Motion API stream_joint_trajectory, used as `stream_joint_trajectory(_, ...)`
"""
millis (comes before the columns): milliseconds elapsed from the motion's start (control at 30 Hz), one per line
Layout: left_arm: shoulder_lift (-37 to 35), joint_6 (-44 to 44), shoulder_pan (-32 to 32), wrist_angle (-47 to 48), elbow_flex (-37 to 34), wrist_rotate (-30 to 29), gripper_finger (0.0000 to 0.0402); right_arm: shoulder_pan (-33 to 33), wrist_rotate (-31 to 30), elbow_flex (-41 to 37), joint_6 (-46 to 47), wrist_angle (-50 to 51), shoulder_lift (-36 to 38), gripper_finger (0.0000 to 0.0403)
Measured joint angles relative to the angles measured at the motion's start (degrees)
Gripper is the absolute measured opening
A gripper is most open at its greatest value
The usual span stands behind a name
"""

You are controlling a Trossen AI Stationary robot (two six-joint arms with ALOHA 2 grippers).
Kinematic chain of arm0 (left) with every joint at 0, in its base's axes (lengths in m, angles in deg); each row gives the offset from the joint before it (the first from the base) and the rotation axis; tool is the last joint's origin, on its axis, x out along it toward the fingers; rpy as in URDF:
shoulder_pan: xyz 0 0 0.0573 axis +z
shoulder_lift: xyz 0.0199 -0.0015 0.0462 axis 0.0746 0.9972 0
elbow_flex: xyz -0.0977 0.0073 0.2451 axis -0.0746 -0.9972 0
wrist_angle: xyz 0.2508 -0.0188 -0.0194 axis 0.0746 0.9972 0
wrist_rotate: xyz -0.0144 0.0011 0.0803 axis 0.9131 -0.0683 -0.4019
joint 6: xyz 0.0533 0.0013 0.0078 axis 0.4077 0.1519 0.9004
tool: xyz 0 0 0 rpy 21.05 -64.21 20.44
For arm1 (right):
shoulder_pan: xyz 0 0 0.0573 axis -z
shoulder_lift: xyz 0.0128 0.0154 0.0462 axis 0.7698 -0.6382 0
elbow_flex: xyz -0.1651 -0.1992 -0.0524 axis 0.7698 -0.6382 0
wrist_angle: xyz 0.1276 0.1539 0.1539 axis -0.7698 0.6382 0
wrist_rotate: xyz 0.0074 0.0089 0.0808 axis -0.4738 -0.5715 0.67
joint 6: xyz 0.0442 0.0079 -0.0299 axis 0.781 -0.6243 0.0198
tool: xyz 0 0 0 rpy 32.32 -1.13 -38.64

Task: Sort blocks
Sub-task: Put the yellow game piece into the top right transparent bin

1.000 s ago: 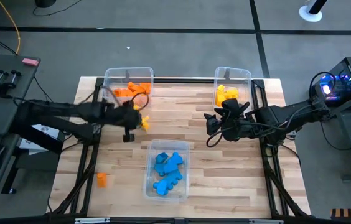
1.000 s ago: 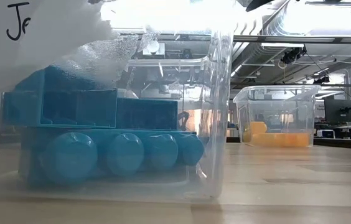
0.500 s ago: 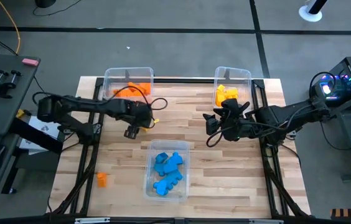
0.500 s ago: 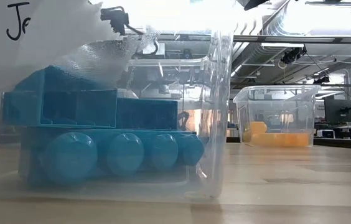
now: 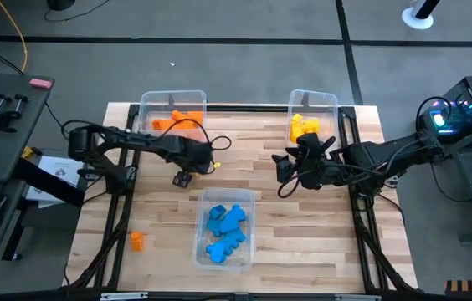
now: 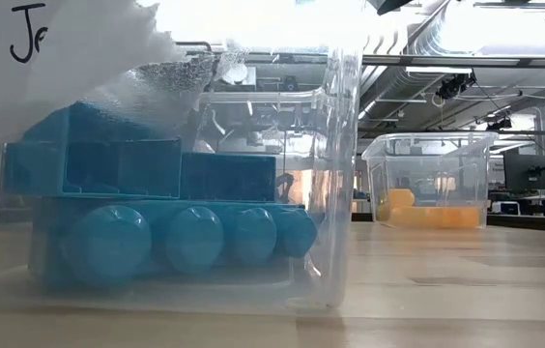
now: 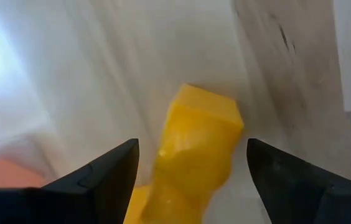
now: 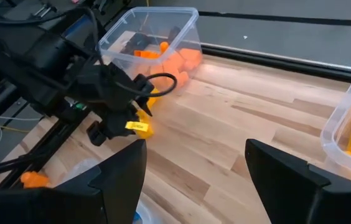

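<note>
A yellow block (image 7: 197,149) lies on the wooden table, left of centre. My left gripper (image 7: 191,155) points down over it, open, with one finger on either side and a gap showing at each. From above the block (image 5: 213,165) shows at the arm's tip. My right gripper (image 8: 194,162) hovers open above the table's right half with nothing between its fingers. A lone orange block (image 5: 137,241) lies near the front left corner.
Three clear bins stand on the table: one with orange blocks (image 5: 173,113) at the far left, one with yellow blocks (image 5: 311,117) at the far right, and one with blue blocks (image 5: 226,227) near the front centre. The blue bin (image 6: 335,193) fills the low view.
My left gripper has gone toward the table's right edge and down, rolling about its own axis. The yellow block still lies where it was.
</note>
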Motion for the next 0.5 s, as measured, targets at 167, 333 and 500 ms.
stream_joint_trajectory(167,2.2,-0.75,-0.94,0.39,0.0,0.09,0.0231,0.0,0.37,0.0,-0.02,0.0,0.0,0.027)
stream_joint_trajectory(333,0.36,-3.15,-2.76,1.21,0.94,1.21,0.0094,0.0,0.36,0.0,-0.33,0.08,0.0,0.027)
stream_joint_trajectory(500,-4.74,-6.48,-3.25,6.03,6.02,5.05,0.0096,0.0,0.37,0.0,-0.4,0.64,0.0,0.027)
